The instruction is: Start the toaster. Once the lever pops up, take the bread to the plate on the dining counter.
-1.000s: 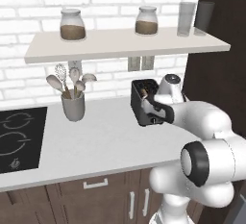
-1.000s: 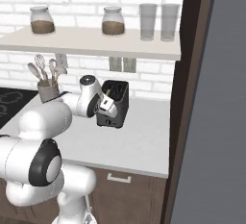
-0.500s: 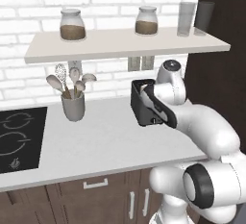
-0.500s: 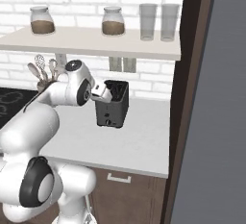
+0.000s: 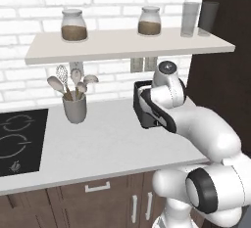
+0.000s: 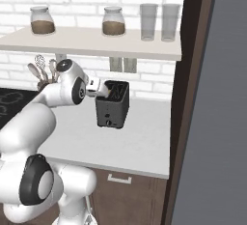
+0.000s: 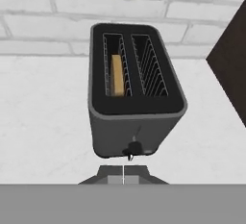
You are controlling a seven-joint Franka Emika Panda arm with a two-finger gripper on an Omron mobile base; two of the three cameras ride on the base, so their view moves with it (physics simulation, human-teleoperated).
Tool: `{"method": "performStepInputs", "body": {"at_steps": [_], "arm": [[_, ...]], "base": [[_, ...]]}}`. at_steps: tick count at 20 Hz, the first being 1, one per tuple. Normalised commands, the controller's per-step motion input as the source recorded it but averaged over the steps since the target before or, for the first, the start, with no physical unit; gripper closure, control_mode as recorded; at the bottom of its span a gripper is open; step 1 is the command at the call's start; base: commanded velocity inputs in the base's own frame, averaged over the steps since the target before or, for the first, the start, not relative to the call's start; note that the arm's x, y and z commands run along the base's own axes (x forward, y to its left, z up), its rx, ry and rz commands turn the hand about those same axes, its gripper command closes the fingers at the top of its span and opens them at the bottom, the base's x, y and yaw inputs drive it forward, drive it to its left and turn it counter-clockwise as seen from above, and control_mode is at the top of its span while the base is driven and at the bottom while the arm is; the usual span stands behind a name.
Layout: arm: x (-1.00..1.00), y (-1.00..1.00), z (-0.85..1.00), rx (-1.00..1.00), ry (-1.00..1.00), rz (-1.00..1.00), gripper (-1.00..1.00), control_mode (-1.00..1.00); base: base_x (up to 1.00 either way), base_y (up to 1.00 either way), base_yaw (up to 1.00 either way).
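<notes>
Toaster [image 7: 137,107]: black, two-slot, stood on the white tabletop [image 5: 108,144] against the brick wall, below two outlets, presumably for power.

Bread [image 7: 117,75]: one golden slice, seated low in the left slot as seen from the hand view; toasting judged not finished, lever position by the front face not clearly told.

Pincer [image 6: 102,89]: pressed together, nothing pinched, held just above the toaster's near end, judged placed for the lever.

Utensil cup [image 5: 74,108]: grey, well apart to the left, beside the cooktop [image 5: 19,139].
</notes>
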Motion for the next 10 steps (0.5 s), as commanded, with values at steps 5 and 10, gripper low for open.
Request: {"method": "performStepInputs", "body": {"at_steps": [5, 10], "arm": [[0.26, 0.0, -0.06, -0.07, 0.0, 0.09, 1.0, -1.0], [0.24, 0.0, -0.28, -0.1, -0.04, 0.03, -1.0, -1.0]], "base": [[0.0, 0.0, 0.0], [0.0, 0.0, 0.0]]}}
